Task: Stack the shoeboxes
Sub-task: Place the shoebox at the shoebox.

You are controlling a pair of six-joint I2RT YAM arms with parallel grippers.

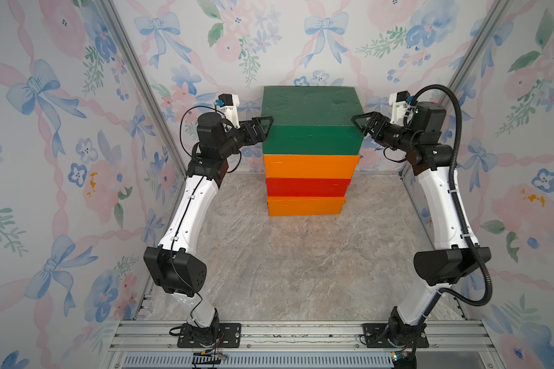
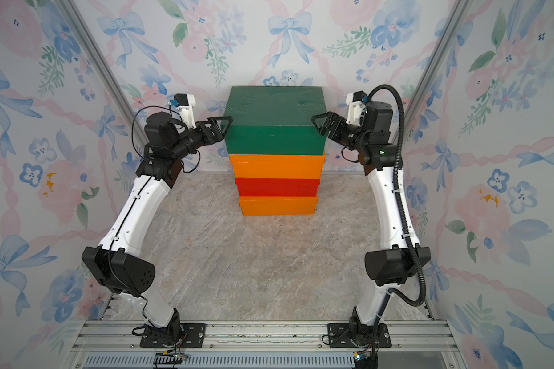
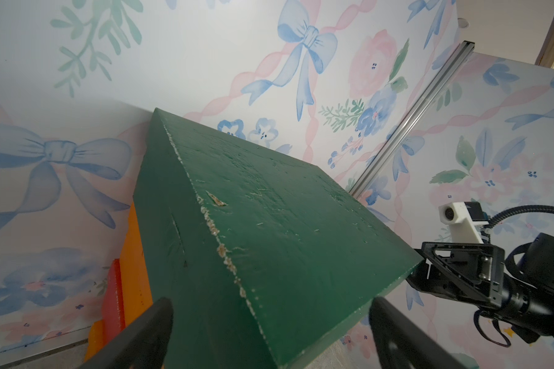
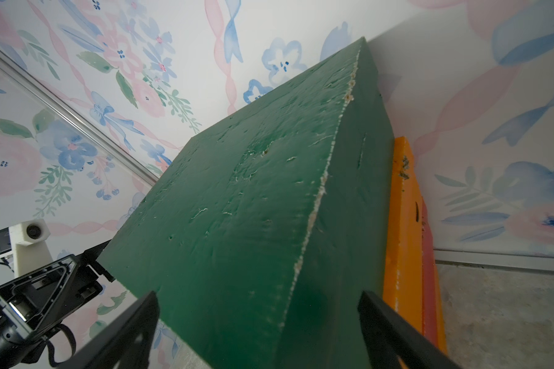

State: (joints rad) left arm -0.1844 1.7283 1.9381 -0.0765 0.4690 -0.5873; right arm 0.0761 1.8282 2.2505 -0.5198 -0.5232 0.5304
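Evidently the stack is complete on the worktop: green box over upper orange box, red box and bottom orange box. The left end effector and right end effector flank the green box, jaws apart, clamping nothing. Judged step: release. Next, both arms should back outward without nudging the stack.

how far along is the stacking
Done: all four boxes stand in one pile, lower orange box at the bottom, then red box, upper orange box, green box on top. In hand: left gripper and right gripper, both open, flank the green box; contact unclear. Left: probably only drawing the arms back.
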